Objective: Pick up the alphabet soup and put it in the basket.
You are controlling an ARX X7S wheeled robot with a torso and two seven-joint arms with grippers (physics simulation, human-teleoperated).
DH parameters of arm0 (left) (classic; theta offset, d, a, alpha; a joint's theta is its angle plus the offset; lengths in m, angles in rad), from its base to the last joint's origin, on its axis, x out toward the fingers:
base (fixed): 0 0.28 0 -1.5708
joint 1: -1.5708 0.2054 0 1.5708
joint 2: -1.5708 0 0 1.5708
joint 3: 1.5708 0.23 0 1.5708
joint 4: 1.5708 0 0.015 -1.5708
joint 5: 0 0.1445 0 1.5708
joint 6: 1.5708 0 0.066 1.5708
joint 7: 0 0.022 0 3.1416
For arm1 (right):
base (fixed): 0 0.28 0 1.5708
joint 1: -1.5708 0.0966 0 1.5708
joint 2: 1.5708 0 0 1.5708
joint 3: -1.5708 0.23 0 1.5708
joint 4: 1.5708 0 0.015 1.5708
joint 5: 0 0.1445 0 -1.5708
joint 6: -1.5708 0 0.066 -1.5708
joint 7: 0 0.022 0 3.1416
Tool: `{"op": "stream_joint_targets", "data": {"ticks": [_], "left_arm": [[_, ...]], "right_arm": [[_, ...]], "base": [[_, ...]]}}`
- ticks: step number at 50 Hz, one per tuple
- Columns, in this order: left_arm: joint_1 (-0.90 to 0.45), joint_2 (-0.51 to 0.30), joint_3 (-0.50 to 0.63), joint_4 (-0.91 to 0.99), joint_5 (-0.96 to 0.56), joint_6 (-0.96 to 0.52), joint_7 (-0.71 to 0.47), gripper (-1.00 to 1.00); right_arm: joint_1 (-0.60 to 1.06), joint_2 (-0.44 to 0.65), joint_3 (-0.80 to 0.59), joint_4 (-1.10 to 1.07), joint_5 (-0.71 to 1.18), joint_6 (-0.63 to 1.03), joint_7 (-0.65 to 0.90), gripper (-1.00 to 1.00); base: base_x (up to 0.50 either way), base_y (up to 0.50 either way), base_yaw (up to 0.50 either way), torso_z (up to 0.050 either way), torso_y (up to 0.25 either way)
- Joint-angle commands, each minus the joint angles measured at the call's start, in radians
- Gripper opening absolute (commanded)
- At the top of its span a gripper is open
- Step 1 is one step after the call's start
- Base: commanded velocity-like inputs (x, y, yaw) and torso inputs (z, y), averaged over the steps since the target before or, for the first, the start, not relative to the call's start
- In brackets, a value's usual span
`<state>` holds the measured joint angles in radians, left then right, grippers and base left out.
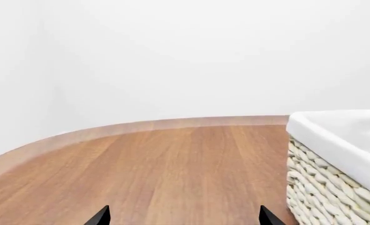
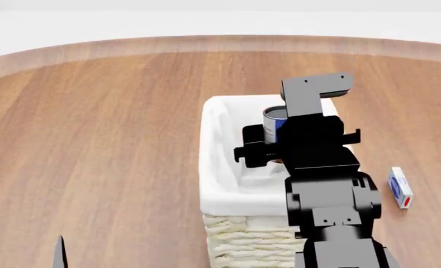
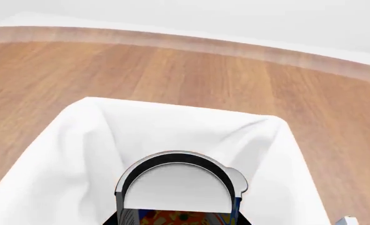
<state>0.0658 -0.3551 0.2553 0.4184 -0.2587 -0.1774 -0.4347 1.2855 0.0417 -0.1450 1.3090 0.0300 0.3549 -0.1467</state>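
My right gripper point(image 2: 280, 138) is shut on the alphabet soup point(image 2: 273, 123), a small can with a blue label. It holds the can over the open mouth of the basket point(image 2: 214, 173), a cream wicker basket with a white liner. In the right wrist view the can's pale top point(image 3: 177, 187) and blue and orange label sit between the jaws, with the basket's liner point(image 3: 78, 154) around and below it. My left gripper point(image 2: 20, 258) is open and empty, low at the left, over the wooden table. In the left wrist view its fingertips point(image 1: 100, 216) stand wide apart, left of the basket point(image 1: 319, 187).
A small white, blue and red box point(image 2: 400, 187) lies on the table to the right of the basket. The round wooden table point(image 2: 101, 123) stretches to its curved far edge point(image 1: 141, 126), with a white wall beyond.
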Motion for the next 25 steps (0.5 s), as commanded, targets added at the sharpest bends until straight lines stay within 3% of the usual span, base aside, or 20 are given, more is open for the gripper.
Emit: {"op": "stream_joint_targets", "data": {"ticks": [1,25], "left_arm": [[-0.001,-0.002,0.003,0.0,-0.001,0.0,-0.003,1.0],[-0.003,-0.005,0.009,-0.01,-0.006,0.007,-0.006,1.0]], "right_arm": [[-0.007,0.003,0.021,0.0,-0.026,0.002,-0.015,-1.0],[-0.045,0.003,0.022,0.0,-0.027,0.009,-0.028,-1.0]], "base": [[0.0,0.0,0.0,0.0,0.0],[0.0,0.0,0.0,0.0,0.001]]}}
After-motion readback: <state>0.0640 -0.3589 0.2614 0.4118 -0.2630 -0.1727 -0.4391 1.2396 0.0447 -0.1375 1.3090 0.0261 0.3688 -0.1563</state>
